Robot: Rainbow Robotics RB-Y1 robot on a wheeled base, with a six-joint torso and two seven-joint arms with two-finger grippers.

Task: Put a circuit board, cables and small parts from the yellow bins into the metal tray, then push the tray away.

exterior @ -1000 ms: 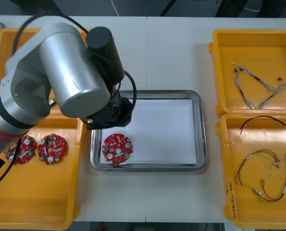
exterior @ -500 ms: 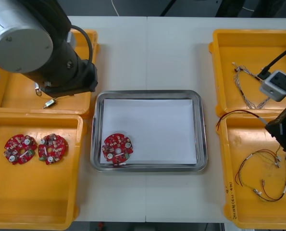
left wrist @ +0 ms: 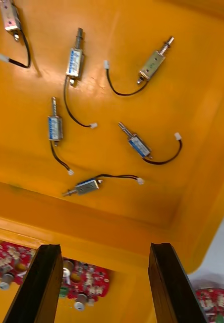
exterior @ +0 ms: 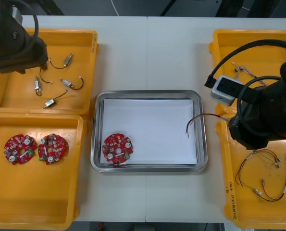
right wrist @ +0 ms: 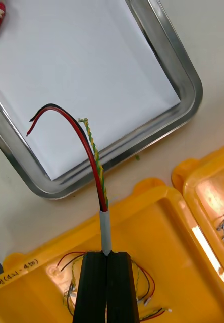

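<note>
Right wrist view: cable (right wrist: 94, 156) over the tray rim, drop pending.
Your right gripper (right wrist: 107, 254) has its fingers pressed together on the cable's grey sleeve, and the free ends arch over the tray's (exterior: 201, 144) right edge, centre right of the front view. Release here and the tail will likely drape the rim or slip to the table. One board (exterior: 117, 148) lies in the tray's lower left. Your left gripper (left wrist: 106, 247), fingers apart, hangs over the small parts (left wrist: 74, 60). The bin (right wrist: 21, 265) rim carries handwriting, not safely readable.

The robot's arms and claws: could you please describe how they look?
Left arm and right arm end in bulky black housings; the right carries looping black cables and a grey box. Left claw and right claw have flat black fingers.
</note>
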